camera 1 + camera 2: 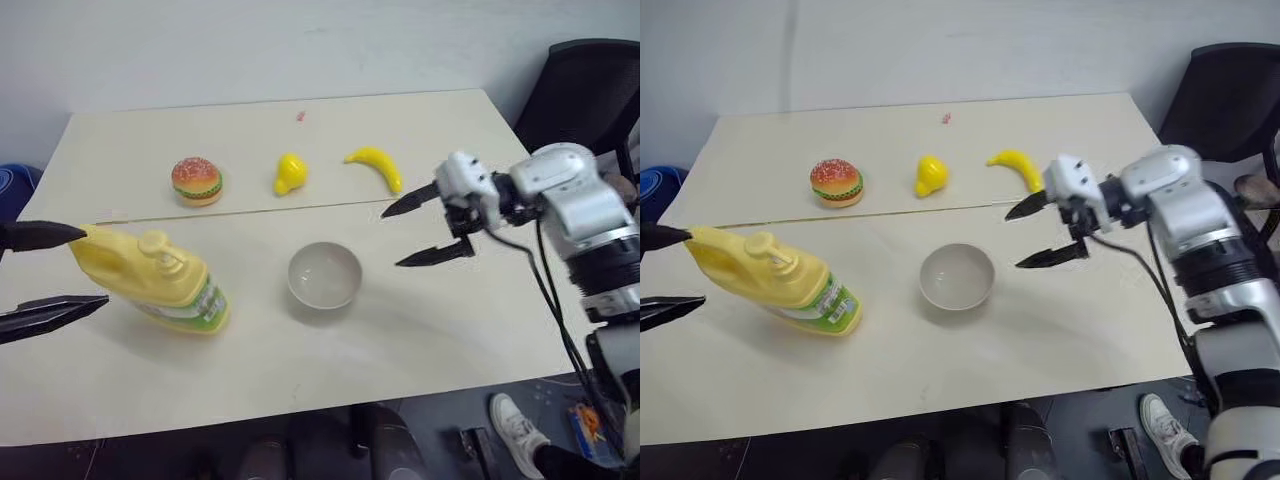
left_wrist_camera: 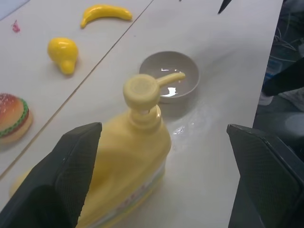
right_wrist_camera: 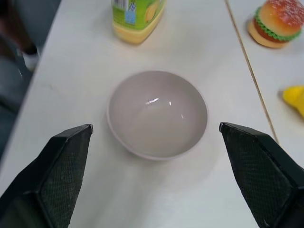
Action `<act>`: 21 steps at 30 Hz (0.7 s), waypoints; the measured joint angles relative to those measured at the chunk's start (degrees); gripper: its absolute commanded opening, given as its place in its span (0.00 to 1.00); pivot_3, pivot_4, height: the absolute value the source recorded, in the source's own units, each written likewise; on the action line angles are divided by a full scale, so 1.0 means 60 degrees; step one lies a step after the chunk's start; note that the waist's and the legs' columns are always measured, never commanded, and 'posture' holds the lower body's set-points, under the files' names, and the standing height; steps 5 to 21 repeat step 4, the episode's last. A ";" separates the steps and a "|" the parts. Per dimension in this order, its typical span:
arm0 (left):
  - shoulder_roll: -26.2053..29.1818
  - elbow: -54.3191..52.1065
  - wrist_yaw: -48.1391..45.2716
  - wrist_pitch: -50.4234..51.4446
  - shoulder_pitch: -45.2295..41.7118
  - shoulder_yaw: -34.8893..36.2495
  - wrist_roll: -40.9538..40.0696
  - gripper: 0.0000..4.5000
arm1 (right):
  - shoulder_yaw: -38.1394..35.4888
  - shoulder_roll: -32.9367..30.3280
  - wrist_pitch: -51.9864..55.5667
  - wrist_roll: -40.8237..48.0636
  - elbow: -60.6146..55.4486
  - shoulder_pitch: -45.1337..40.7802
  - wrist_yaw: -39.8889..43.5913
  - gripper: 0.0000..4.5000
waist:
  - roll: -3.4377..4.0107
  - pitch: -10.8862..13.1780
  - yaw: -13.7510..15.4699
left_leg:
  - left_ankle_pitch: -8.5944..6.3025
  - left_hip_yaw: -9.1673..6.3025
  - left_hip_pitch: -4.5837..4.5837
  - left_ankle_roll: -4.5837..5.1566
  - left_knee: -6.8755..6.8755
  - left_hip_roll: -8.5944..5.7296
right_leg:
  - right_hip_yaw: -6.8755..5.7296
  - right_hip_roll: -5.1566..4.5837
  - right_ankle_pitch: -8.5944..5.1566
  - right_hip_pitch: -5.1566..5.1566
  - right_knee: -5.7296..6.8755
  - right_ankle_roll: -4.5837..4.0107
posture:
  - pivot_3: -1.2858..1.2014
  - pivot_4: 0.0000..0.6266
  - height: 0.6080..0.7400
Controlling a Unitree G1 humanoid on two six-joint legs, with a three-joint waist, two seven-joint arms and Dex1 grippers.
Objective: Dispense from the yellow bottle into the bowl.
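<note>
The yellow bottle (image 1: 150, 280) stands on the table at the left, its pump spout (image 2: 168, 78) turned toward the bowl. The light grey bowl (image 1: 324, 275) sits mid-table, just right of the bottle. My left gripper (image 1: 96, 266) is open, its two black fingers (image 2: 71, 161) on either side of the bottle's handle end; whether one touches the bottle is unclear. My right gripper (image 1: 390, 238) hangs open above the table to the right of the bowl (image 3: 156, 114), pointing at it, with nothing between its fingers (image 3: 61, 166).
Along the far half of the table lie a toy burger (image 1: 197, 181), a yellow pear (image 1: 290, 173) and a banana (image 1: 376, 164). A black chair (image 1: 585, 90) stands at the back right. A person's shoe (image 1: 515, 420) shows beyond the near right edge.
</note>
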 measured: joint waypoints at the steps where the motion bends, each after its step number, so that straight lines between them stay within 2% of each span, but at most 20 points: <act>1: -0.0137 -0.0158 0.0052 0.0107 0.0146 0.0206 -0.0028 1.00 | -0.0126 -0.0222 0.0347 0.0207 -0.0022 0.0093 0.0001 0.99 | 0.0000 0.0000 0.0015 | -0.0001 0.0000 0.0002 0.0000 -0.0001 0.0000 | 0.0001 0.0000 0.0000 0.0000 0.0001 0.0000 | 0.52 0.24 1.00; 4: -0.0386 -0.0336 0.0269 0.0356 0.0438 0.0631 -0.0106 1.00 | -0.0479 -0.0563 0.1104 0.0468 -0.0023 0.0454 0.0004 0.99 | -0.0001 -0.0001 0.0078 | -0.0003 0.0011 0.0004 0.0000 0.0001 0.0000 | 0.0009 0.0000 0.0004 0.0000 0.0001 -0.0006 | 0.52 0.24 1.00; 21: -0.0386 -0.0336 0.0269 0.0356 0.0438 0.0631 -0.0106 1.00 | -0.0479 -0.0563 0.1104 0.0468 -0.0023 0.0454 0.0004 0.99 | -0.0001 -0.0001 0.0078 | -0.0003 0.0011 0.0004 0.0000 0.0001 0.0000 | 0.0009 0.0000 0.0004 0.0000 0.0001 -0.0006 | 0.52 0.24 1.00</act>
